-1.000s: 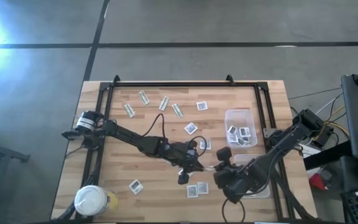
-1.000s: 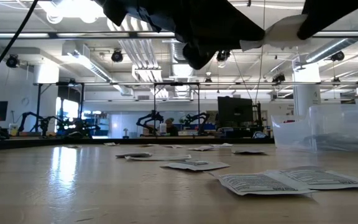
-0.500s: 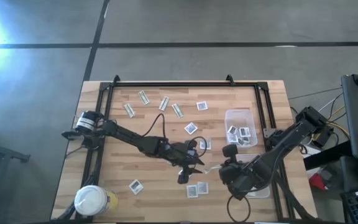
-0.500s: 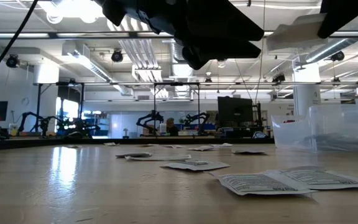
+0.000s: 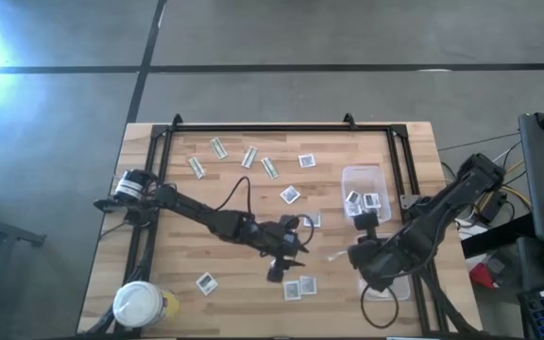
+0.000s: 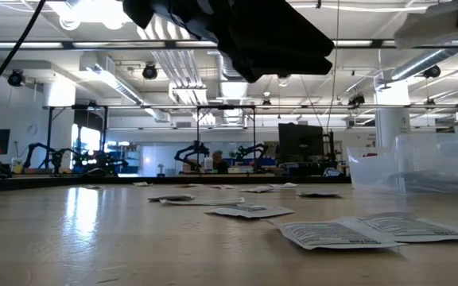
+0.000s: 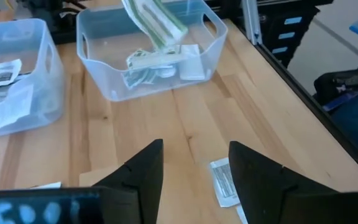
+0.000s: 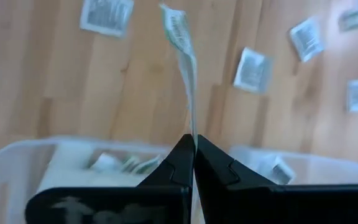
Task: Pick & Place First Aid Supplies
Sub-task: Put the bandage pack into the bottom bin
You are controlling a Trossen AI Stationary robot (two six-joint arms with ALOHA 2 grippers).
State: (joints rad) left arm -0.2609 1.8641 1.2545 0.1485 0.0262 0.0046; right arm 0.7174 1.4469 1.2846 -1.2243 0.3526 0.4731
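My right gripper [image 8: 193, 142] is shut on a narrow pale green-and-white strip [image 8: 180, 43], one of the first aid supplies, above the table's near right part [image 5: 333, 255]. In the left wrist view that strip [image 7: 155, 18] hangs over a clear tub [image 7: 148, 59] holding more strips. My left gripper [image 7: 194, 168] stands open and empty just left of it [image 5: 294, 251]. Square white packets [image 5: 290, 195] and other strips [image 5: 249, 157] lie flat on the wood. My right gripper pinches one end of the strip [image 8: 192, 127] between its two fingertips. The fingers slant steeply down. The strip runs on past the fingertips toward my left gripper, lifted clear of the table and the tubs.
A second clear tub [image 5: 366, 194] with square packets stands at the right. A white-lidded round jar [image 5: 140, 304] sits at the near left corner. Two square packets [image 5: 298, 287] lie near the front edge, below the grippers. A black frame [image 5: 253, 127] borders the table.
The strip that reached between the two grippers has come away from my left gripper. My right gripper has carried it up and toward the table's right edge, tipping more steeply downward. My left arm has stayed in place.
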